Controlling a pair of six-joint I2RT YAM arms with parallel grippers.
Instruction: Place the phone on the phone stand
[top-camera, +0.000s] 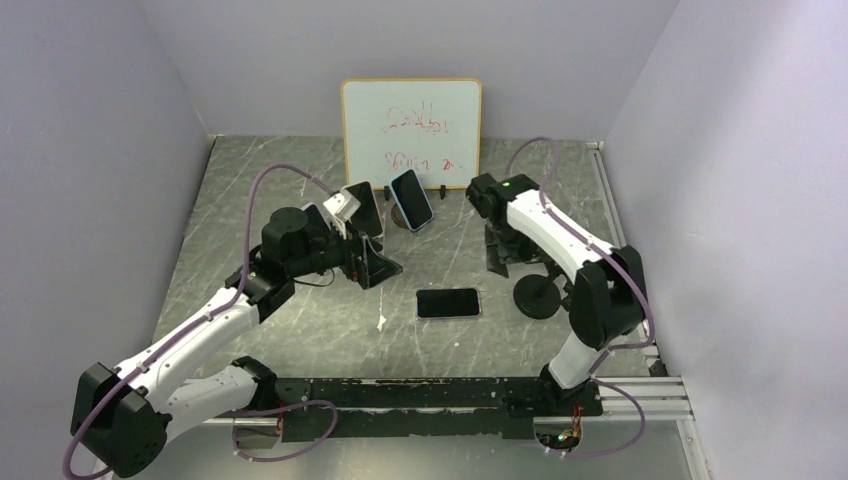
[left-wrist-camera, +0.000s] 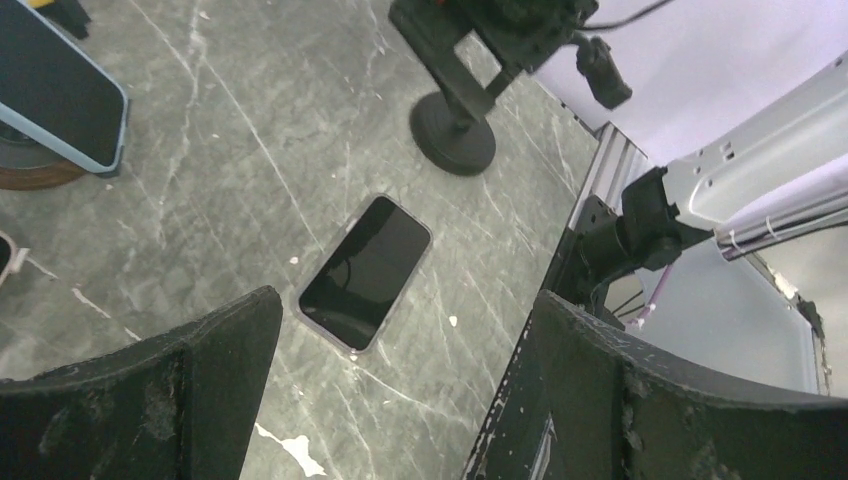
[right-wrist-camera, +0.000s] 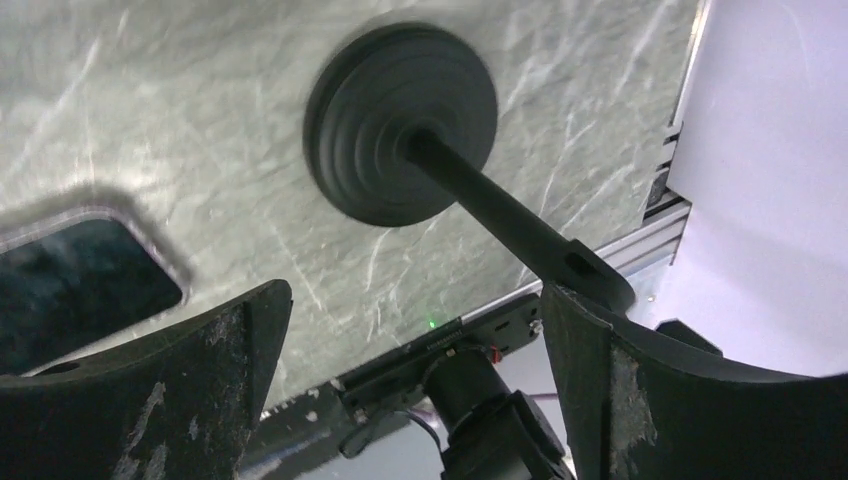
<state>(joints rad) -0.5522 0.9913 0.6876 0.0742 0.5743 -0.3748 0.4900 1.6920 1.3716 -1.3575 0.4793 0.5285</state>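
Your phone (top-camera: 448, 302) lies flat, dark face up, on the tabletop (top-camera: 300, 330) near the middle, between the two arms and touching nothing. The phone stand (top-camera: 537, 295) sits just to its right: a round black base with a slim stem rising from it.

Both pairs of jaws stand wide apart and hold nothing. The left jaws hover above and to the left of the phone. The right jaws hang over the stand's base, and its stem runs close by one finger (right-wrist-camera: 700, 400); you cannot tell whether they touch.

Treat the phone as a stiff, thin slab with a slick glass face. Lying flat, it offers only its edges, so take it across the two long sides near the middle, coming straight down. It will likely skate on the smooth top if one finger lands first. The stand looks light, and a nudge could tip it.

Another phone (top-camera: 411, 199) leans near the whiteboard (top-camera: 411, 130); leave it alone.
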